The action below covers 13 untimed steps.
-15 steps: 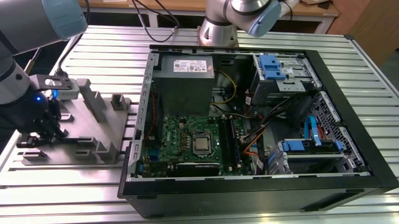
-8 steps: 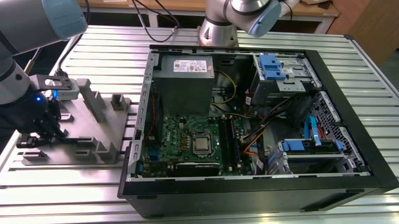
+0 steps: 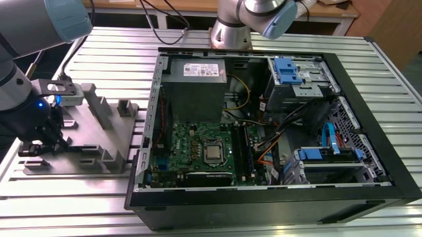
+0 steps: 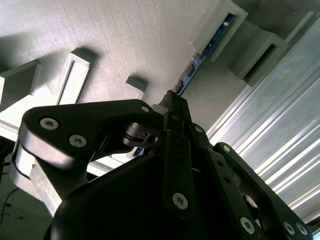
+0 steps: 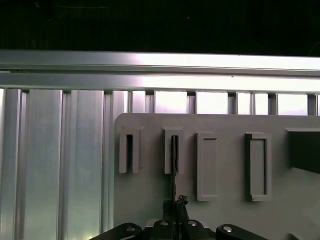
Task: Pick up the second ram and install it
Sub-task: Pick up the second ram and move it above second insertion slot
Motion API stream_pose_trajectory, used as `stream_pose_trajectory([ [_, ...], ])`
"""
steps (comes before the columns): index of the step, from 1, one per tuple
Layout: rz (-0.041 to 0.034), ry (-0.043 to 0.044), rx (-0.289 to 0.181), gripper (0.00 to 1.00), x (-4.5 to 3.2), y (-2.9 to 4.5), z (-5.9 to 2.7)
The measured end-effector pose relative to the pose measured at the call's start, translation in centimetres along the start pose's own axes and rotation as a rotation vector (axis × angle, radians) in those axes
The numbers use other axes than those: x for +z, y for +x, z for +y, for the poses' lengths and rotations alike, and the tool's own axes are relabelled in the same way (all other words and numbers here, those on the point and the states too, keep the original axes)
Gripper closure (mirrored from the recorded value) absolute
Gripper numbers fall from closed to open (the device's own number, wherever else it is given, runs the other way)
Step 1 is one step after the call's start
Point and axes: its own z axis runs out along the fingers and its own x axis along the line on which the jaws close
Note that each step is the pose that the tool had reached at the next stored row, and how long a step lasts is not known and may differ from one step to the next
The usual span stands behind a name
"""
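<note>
The second ram (image 4: 206, 48) is a thin dark stick with a blue label, standing on edge in a slotted holder of the light-grey fixture plate (image 3: 92, 165). In the first wrist view the second ram (image 5: 173, 162) appears edge-on as a narrow dark line in the second slot. My gripper (image 4: 172, 102) has its black fingers drawn together around the stick's near end, and the gripper (image 5: 175, 204) meets that dark line. In the exterior view the gripper (image 3: 41, 143) hangs low over the plate's corner at the exterior view's left.
The open computer case (image 3: 369, 123) lies on the slatted aluminium table, to the exterior view's right of the plate. Its green motherboard carries long black memory slots (image 3: 241, 148). A grey power supply (image 3: 197, 71) sits at the case's back. Another arm's base (image 3: 231, 32) stands behind.
</note>
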Motion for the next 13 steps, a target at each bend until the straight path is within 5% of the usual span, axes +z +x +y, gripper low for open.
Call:
stream_pose_trajectory([
  [1, 0.0, 0.0, 0.0, 0.9, 0.0, 0.0, 0.0],
  [13, 0.0, 0.0, 0.0, 0.92, 0.0, 0.03, 0.0],
])
